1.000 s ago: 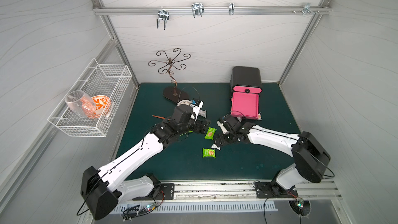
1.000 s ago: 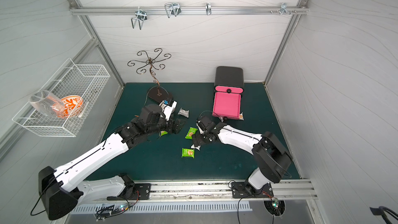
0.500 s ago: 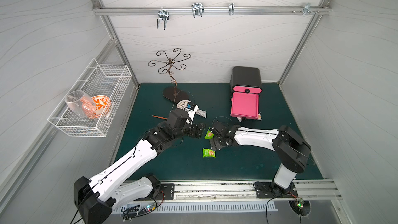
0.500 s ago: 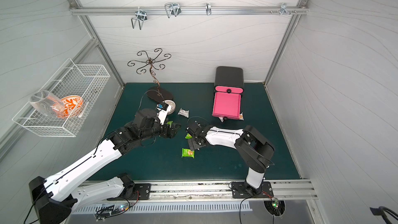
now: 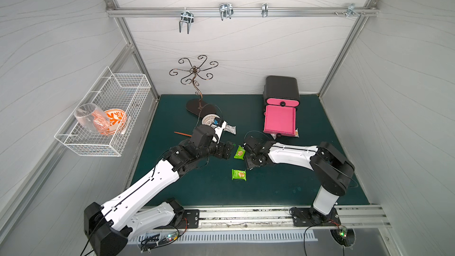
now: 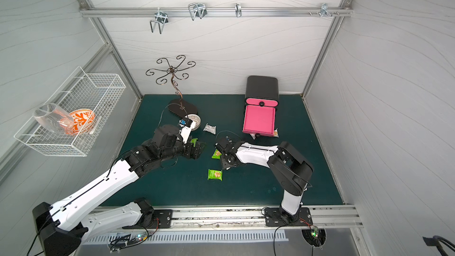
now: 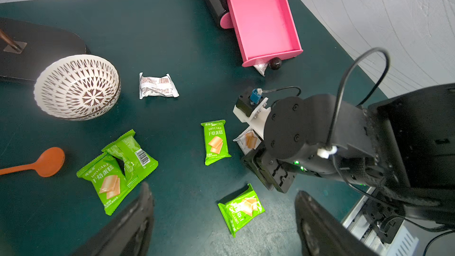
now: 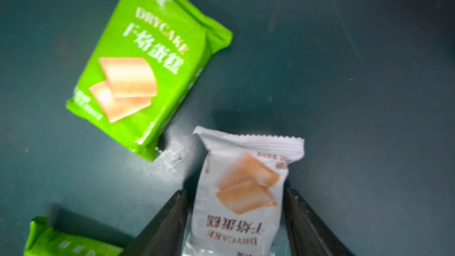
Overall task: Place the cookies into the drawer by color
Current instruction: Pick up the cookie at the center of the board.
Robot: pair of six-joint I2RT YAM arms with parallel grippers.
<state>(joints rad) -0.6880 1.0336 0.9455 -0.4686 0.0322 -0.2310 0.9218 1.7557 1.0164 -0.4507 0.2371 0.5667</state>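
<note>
White cookie [image 8: 246,168] lies on the mat between the right gripper [image 8: 235,192] fingers, which just narrowed from wide to hug its edges. Can't tell if it's pinched yet. Left gripper [image 7: 224,190] is wide and empty. Lift's probably next, then the drawer [image 5: 279,119].

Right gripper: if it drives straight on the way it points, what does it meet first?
The white packet, lying between the jaws of the right gripper; the mat is right beneath it. Remaining height is hard to judge.
</note>
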